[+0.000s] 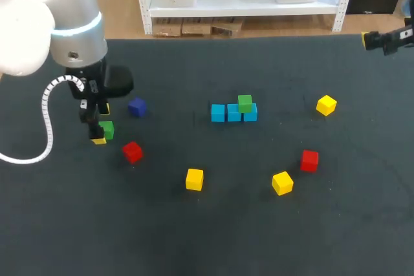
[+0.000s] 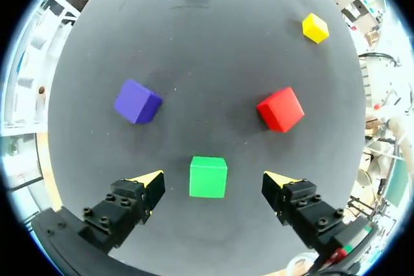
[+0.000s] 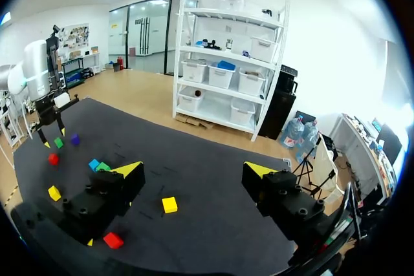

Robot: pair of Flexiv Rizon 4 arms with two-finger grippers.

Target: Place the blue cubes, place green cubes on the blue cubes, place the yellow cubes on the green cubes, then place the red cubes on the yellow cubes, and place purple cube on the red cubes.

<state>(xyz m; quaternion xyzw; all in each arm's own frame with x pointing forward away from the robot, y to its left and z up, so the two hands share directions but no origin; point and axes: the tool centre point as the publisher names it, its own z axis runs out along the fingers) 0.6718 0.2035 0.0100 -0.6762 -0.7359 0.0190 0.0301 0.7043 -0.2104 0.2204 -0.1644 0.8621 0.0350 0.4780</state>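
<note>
Straddles loose green cube (image 2: 207,176) on desk (image 2: 213,63) with left fingers (image 2: 147,189) released, both clear of it; holds right fingers (image 3: 126,176) released and empty above desk edge.

Head camera overlooks the table (image 1: 207,237) both wrists face.

Silver arm (image 1: 72,27), black yellow-tipped end effector (image 2: 215,181)
</note>
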